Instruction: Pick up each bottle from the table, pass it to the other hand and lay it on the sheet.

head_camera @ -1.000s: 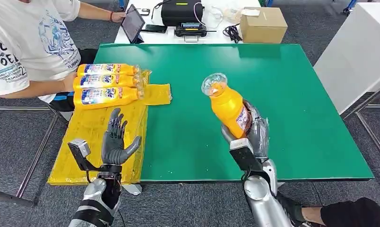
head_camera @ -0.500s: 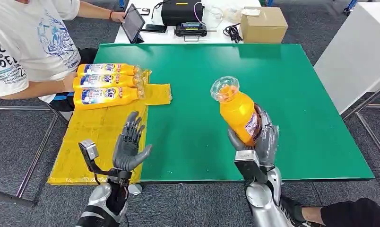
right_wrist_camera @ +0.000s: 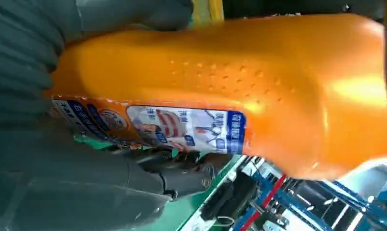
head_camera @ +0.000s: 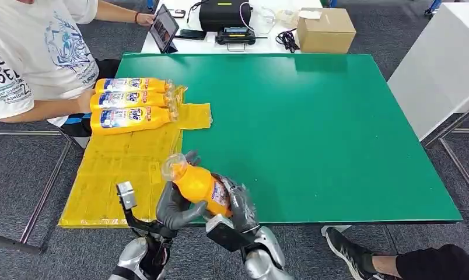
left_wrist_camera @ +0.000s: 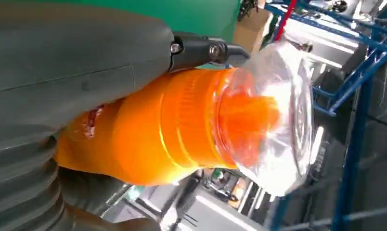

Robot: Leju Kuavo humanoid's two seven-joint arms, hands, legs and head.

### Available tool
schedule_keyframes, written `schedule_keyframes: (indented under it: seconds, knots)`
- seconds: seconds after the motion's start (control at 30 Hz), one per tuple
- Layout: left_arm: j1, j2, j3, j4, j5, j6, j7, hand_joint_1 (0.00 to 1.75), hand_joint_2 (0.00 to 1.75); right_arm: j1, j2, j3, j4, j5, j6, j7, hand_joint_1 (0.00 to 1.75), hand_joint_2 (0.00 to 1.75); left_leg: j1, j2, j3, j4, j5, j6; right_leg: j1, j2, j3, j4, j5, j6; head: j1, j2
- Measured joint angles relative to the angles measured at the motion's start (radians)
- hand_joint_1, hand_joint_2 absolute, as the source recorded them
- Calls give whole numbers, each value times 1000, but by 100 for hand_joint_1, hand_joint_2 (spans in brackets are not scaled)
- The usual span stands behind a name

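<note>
An orange bottle (head_camera: 197,184) with a clear cap hangs tilted over the table's front edge, cap toward the yellow sheet (head_camera: 121,163). My left hand (head_camera: 174,208) is held open around its upper body from the sheet side, and my right hand (head_camera: 239,204) grips its labelled lower body. The left wrist view has the bottle's neck and cap (left_wrist_camera: 220,120) jutting out past my left hand (left_wrist_camera: 61,72). My right hand (right_wrist_camera: 61,183) closes around the orange bottle (right_wrist_camera: 230,72) in the right wrist view. Three more orange bottles (head_camera: 130,101) lie side by side at the sheet's far end.
The green table (head_camera: 325,116) stretches ahead and to the right. A person in a white shirt (head_camera: 34,52) sits at the left beside the sheet, one hand on a tablet (head_camera: 162,26). Behind stands a white table with a cardboard box (head_camera: 324,29) and a black case (head_camera: 223,14).
My right hand has carried the bottle left and toward the front edge. My left hand, still open, is now around the bottle's upper part.
</note>
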Motion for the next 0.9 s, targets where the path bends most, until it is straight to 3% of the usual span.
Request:
schedule_keyframes:
  seconds: [0.57, 0.6, 0.63, 0.67, 0.9]
  knots:
    - [10, 11, 8, 1, -26, 33, 4, 0, 175, -65, 29, 61, 124, 21, -20, 30, 175, 175, 0, 1, 1, 0, 0, 0, 0, 0, 0, 0, 0, 0, 0, 0]
    - [9, 11, 8, 1, -32, 33, 2, 7, 175, -68, 29, 64, 127, 19, -20, 32, 175, 175, 0, 1, 1, 0, 0, 0, 0, 0, 0, 0, 0, 0, 0, 0]
    - [8, 13, 8, 1, -37, 32, 2, 38, 175, -71, 29, 68, 130, 16, -20, 36, 175, 175, 0, 1, 1, 0, 0, 0, 0, 0, 0, 0, 0, 0, 0, 0]
    - [8, 14, 8, 1, -40, 32, 0, 175, 175, -74, 29, 72, 133, 13, -19, 39, 175, 175, 0, 1, 1, 0, 0, 0, 0, 0, 0, 0, 0, 0, 0, 0]
    - [5, 16, 11, -7, -107, 53, -33, 175, 175, -79, 32, 91, 141, -13, -18, 45, 175, 175, 0, 1, 1, 0, 0, 0, 0, 0, 0, 0, 0, 0, 0, 0]
